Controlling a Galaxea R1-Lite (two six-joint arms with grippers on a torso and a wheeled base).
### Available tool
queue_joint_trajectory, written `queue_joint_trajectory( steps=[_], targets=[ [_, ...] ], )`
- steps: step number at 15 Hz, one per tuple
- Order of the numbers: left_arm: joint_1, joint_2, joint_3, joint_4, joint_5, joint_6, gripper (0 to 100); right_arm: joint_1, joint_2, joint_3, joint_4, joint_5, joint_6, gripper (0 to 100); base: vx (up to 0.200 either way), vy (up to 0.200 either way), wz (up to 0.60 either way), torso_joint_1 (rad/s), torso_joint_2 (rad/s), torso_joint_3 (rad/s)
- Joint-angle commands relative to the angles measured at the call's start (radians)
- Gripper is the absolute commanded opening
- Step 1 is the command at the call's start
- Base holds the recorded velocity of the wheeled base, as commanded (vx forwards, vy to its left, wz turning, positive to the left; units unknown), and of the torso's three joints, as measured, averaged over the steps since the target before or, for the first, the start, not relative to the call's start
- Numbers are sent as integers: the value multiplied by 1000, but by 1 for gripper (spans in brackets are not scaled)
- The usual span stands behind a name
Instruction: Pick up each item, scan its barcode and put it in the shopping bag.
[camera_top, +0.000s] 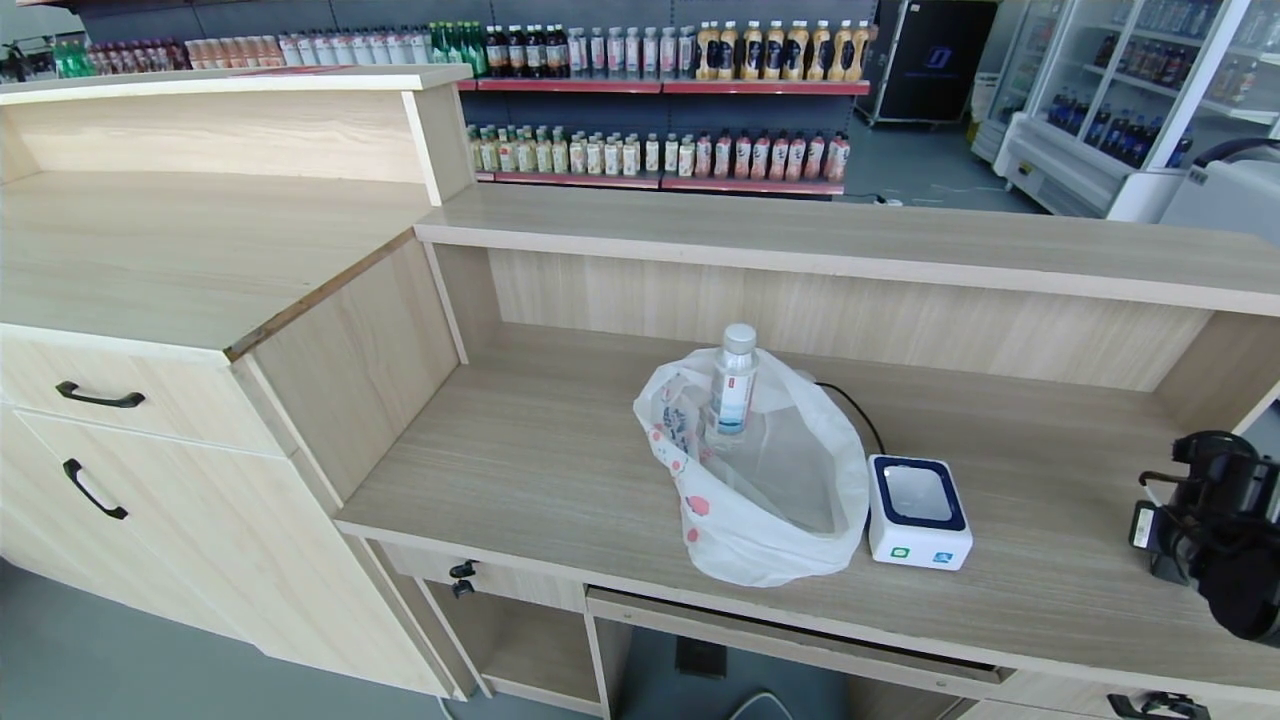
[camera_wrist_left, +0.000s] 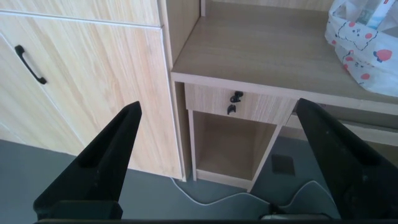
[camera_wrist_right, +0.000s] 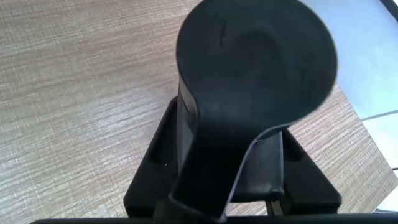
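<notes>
Shopping bag (camera_top: 770, 520) sits on counter (camera_top: 560, 450), mouth open. Water bottle (camera_top: 735, 385) stands upright inside bag, cap above rim. Scanner (camera_top: 918, 510) is just right of bag, touching its side. Left gripper (camera_wrist_left: 219, 109) hangs below and left of bag, off counter front, fingers (camera_wrist_left: 99, 162) spread wide, nothing held. Right gripper (camera_top: 1190, 530) is well right of bag, over counter. Black rounded object (camera_wrist_right: 255, 81) blocks its view, held between its fingers.

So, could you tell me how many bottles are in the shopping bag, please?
1: a clear bottle stands upright in the shopping bag on the counter; the bag's folds could hide more.
</notes>
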Motion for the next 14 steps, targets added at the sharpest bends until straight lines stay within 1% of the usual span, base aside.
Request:
queue_joint_trajectory(
  steps=[1, 3, 4, 5, 6, 7, 9, 10, 11, 12, 13, 14],
  targets=[
    [0, 0, 0, 0, 2, 0, 100, 1, -9, -1, -20, 0, -8, 0, 0, 0, 0, 0, 0, 0],
    [0, 0, 0, 0, 2, 0, 100, 7, -61, -3, -17, 12, -19, 0, 0, 0, 0, 0, 0, 0],
    [0, 0, 0, 0, 0, 0, 100, 13, -121, -4, -5, 43, -17, 0, 0, 0, 0, 0, 0, 0],
    [0, 0, 0, 0, 0, 0, 100, 20, -199, 0, 23, 129, -14, 0, 0, 0, 0, 0, 0, 0],
    [0, 0, 0, 0, 0, 0, 100, 21, -322, 2, 94, 264, -14, 0, 0, 0, 0, 0, 0, 0],
    [0, 0, 0, 0, 2, 0, 100, 32, -472, -9, 249, 402, 12, 0, 0, 0, 0, 0, 0, 0],
    [0, 0, 0, 0, 0, 0, 100, 84, -787, -83, 655, 750, 164, 0, 0, 0, 0, 0, 0, 0],
    [0, 0, 0, 0, 0, 0, 100, 109, -913, -136, 822, 937, 231, 0, 0, 0, 0, 0, 0, 0],
    [0, 0, 0, 0, 0, 0, 100, 135, -991, -184, 934, 1084, 285, 0, 0, 0, 0, 0, 0, 0],
    [0, 0, 0, 0, 2, 0, 100, 162, -1025, -216, 999, 1144, 333, 0, 0, 0, 0, 0, 0, 0],
    [0, 0, 0, 0, 0, 0, 100, 285, -1086, -314, 1131, 1187, 455, 0, 0, 0, 0, 0, 0, 0],
    [0, 0, 0, 0, 2, 0, 100, 368, -1100, -367, 1183, 1187, 507, 0, 0, 0, 0, 0, 0, 0]
  ],
)
